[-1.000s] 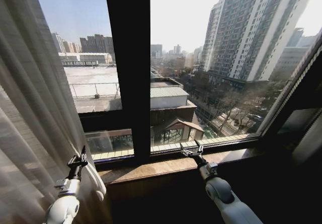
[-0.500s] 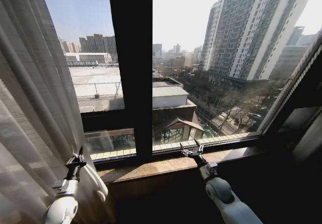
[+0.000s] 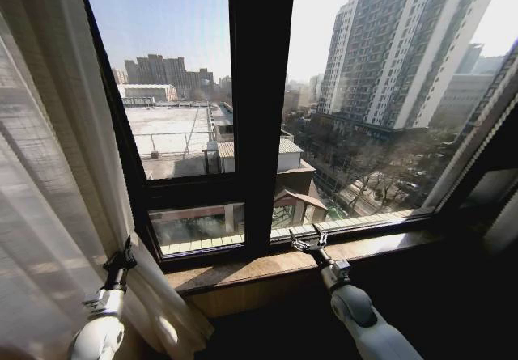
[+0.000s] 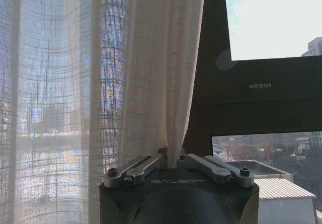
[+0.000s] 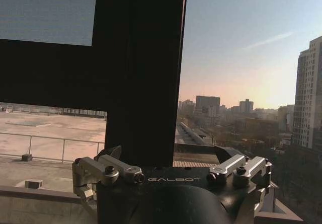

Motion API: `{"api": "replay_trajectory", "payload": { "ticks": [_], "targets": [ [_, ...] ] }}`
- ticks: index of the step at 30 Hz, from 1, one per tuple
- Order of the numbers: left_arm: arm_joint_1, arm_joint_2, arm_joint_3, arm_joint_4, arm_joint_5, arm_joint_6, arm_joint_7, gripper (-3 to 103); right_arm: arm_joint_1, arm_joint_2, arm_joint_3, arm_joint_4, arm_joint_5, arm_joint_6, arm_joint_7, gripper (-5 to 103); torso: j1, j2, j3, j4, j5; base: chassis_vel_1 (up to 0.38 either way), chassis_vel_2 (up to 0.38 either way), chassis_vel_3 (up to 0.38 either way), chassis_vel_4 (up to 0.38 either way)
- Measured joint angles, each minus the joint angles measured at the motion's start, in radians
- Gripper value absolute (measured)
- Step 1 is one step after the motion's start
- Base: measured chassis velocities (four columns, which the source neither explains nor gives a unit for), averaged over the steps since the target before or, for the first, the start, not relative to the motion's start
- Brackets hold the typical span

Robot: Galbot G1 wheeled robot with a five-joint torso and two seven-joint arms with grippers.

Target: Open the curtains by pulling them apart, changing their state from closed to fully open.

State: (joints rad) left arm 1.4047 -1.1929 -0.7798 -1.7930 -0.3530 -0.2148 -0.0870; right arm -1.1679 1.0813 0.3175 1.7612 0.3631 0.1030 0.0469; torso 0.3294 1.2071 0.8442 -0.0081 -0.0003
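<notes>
The sheer white curtain (image 3: 48, 174) hangs bunched at the left of the window, its pleats running down past my left arm. My left gripper (image 3: 121, 260) is at the curtain's inner edge, low down and beside the window's left frame. In the left wrist view the left gripper (image 4: 173, 158) is shut on a fold of the curtain (image 4: 146, 83), which rises straight up from between its fingers. My right gripper (image 3: 310, 240) hovers just above the sill to the right of the middle post. In the right wrist view the right gripper (image 5: 168, 156) is open, with nothing between its fingers.
A thick dark post (image 3: 259, 109) splits the window in the middle. A brown wooden sill (image 3: 267, 267) runs below the glass. The dark left frame (image 3: 121, 158) stands right beside the curtain's edge. A dark slanted wall (image 3: 486, 206) closes off the right.
The window frame has shifted right in the head picture, so the camera has moved left. The left gripper has drawn the curtain's edge farther left, baring the left pane up to its frame. The right arm is still.
</notes>
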Motion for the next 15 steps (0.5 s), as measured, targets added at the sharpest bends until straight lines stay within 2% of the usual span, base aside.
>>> {"api": "replay_trajectory", "payload": {
  "ticks": [15],
  "targets": [
    [0.024, -0.012, -0.025, -0.013, 0.003, -0.008, -0.001, 0, 0.000, 0.000, 0.000, 0.000, 0.000, 0.000, 0.000, 100, 0.000, 0.000, 0.000, 0.0002, -0.0001, 0.425, 0.297, -0.413, -0.296]
  ]
}}
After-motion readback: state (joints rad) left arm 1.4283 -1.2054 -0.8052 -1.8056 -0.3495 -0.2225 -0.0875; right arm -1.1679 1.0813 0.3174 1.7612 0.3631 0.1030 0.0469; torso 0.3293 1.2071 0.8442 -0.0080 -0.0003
